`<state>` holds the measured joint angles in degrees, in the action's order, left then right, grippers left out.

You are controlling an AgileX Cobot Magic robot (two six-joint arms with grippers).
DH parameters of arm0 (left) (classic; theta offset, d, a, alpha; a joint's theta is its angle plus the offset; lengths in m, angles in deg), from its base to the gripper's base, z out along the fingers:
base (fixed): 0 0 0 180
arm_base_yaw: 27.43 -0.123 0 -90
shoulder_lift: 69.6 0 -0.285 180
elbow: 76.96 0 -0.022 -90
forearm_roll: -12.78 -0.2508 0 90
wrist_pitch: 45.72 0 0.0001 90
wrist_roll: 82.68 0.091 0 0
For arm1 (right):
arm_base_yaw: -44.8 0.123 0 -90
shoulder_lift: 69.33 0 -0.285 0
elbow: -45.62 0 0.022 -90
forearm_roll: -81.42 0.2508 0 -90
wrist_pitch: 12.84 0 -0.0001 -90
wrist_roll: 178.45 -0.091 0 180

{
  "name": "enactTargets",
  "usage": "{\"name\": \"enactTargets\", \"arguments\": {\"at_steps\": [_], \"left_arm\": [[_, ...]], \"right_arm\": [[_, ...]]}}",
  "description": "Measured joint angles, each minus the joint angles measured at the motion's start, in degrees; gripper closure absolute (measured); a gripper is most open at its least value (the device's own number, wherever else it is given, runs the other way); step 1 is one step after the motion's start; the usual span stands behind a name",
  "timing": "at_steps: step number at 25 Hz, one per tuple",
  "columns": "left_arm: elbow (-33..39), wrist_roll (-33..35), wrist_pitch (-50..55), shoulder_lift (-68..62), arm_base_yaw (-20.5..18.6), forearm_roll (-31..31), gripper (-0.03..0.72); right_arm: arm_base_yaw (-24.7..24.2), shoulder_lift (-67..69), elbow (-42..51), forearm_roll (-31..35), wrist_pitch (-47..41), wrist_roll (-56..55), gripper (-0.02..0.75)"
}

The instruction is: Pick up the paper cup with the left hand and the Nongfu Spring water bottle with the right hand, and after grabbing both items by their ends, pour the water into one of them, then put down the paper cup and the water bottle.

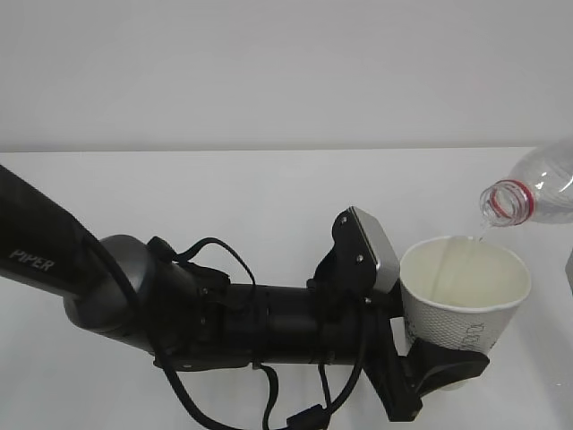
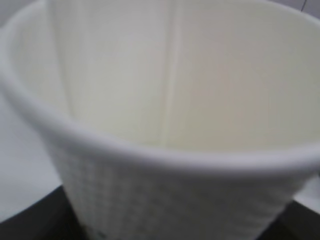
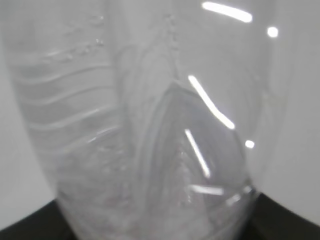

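The black left arm (image 1: 134, 296), stamped "PIPER" in grey on its upper link, held the paper cup (image 1: 464, 296) upright near the table's (image 1: 224, 197) right side, its black jaws clamped around the cup's lower body. The left gripper (image 1: 439, 367) sat beneath a grey-faced wrist block (image 1: 376, 246), with loose black cables (image 1: 269, 394) looping under the arm. Dark print marked the cup's side, too small to read. The clear plastic water bottle (image 1: 535, 190), tipped with its open mouth and red neck ring over the cup's rolled rim, sent a thin stream of water (image 1: 474, 244) down the inner wall. The left wrist camera showed the cup's (image 2: 165, 125) fine gridded outer texture and smooth, pale cream interior, with black gripper parts at the bottom corners. The right wrist camera was filled by the bottle's (image 3: 150, 125) ribbed, transparent wall; the right gripper's jaws appeared closed on the bottle, only dark corners showing.
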<state>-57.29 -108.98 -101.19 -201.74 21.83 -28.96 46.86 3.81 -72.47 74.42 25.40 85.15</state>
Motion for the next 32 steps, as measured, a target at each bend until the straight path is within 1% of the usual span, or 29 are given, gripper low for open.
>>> {"name": "enactTargets", "arguments": {"at_steps": [32], "left_arm": [[0.0, 0.0, 0.0, 0.0, 0.0, -0.1, 0.157]], "right_arm": [[0.0, 0.0, 0.0, 0.0, 0.0, 0.8, 0.325]]}}
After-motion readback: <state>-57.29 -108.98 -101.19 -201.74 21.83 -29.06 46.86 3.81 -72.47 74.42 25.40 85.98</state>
